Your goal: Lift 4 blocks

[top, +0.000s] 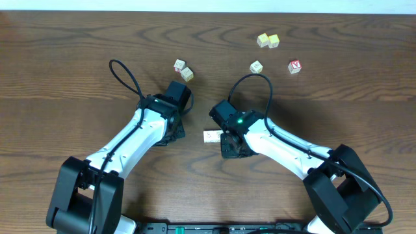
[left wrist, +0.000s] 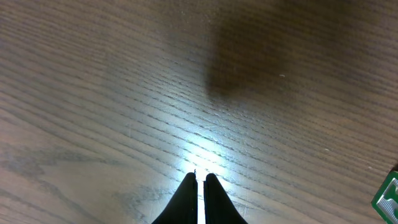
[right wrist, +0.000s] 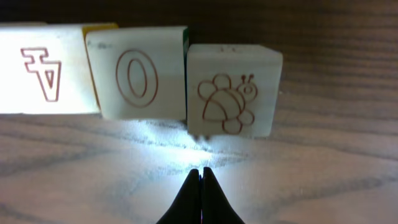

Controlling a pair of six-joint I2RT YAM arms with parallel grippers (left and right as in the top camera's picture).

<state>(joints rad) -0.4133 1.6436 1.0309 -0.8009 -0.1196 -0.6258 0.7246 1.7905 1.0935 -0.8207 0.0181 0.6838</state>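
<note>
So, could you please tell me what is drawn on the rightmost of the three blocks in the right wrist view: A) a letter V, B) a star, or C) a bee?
C: the rightmost block shows a bee outlined in red, next to the O block.

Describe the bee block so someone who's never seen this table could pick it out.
On the brown wooden table, find the short row of pale blocks just ahead of the right arm's shut jaws. From the right wrist camera, the bee block is the right-hand end one, beside the O block; it alone carries a drawn bee, not a character.
</note>
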